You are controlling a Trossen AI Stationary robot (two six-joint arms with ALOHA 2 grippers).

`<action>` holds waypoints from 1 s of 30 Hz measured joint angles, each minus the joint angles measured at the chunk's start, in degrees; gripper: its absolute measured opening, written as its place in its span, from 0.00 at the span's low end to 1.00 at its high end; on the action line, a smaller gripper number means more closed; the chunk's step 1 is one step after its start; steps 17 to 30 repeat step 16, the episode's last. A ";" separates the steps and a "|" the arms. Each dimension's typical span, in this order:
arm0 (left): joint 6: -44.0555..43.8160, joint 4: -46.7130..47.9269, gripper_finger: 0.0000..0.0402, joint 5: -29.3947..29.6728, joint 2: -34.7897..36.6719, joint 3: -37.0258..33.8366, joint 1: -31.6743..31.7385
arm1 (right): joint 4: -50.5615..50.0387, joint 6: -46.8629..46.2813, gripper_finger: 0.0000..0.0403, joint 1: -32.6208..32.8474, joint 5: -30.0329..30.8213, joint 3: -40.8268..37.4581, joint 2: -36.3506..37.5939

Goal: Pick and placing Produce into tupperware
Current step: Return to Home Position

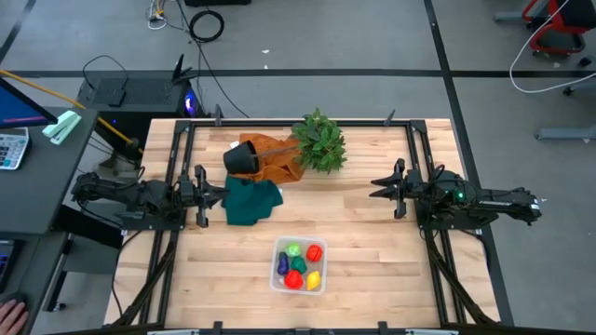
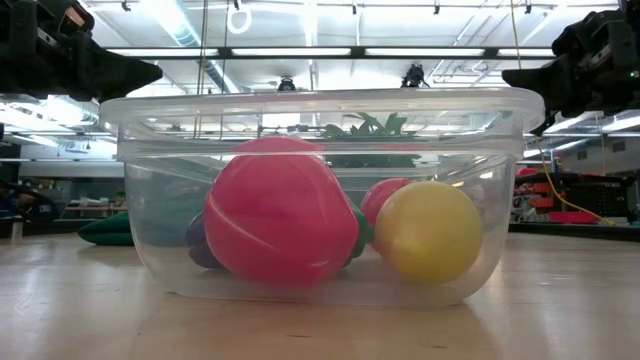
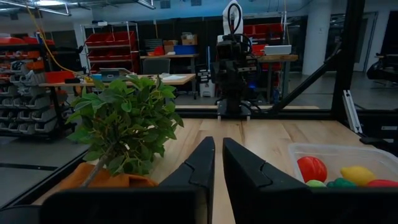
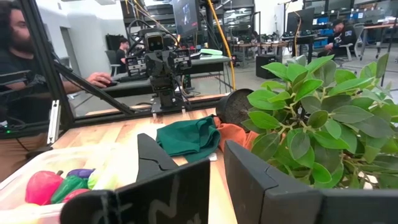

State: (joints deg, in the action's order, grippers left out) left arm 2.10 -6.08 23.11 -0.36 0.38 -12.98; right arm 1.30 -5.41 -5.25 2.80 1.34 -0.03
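All the produce lies inside the tub near the table's front edge. My left gripper is nearly closed, my right gripper closed; both empty. Nothing left to pick, I judge.

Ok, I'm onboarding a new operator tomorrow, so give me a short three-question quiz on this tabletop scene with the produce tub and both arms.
1. True or false: the clear rectangular plastic tub holds toy produce.
2. Which lies nearest the left gripper? A) dark green folded cloth B) bushy green leafy plant C) tipped black pot
3. Fill in: the small yellow toy fruit lies in the tub beside a ___ piece at the near edge.

Key
1. True: red, light green, yellow and purple pieces lie inside.
2. A. The right gripper waits, closed, on the opposite side of the table.
3. Red.
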 joint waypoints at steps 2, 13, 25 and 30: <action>0.01 -0.01 0.09 0.01 0.01 0.00 -0.02 | 0.00 0.00 0.00 0.01 -0.04 0.00 0.00; 0.01 0.01 0.07 0.01 0.01 0.01 -0.01 | 0.00 0.00 0.00 0.02 -0.01 0.00 0.02; -0.01 0.00 0.08 0.01 0.00 0.00 0.00 | 0.02 0.00 0.00 0.00 -0.01 0.00 0.00; -0.01 0.00 0.08 0.01 0.00 0.00 0.00 | 0.02 0.00 0.00 0.00 -0.01 0.00 0.00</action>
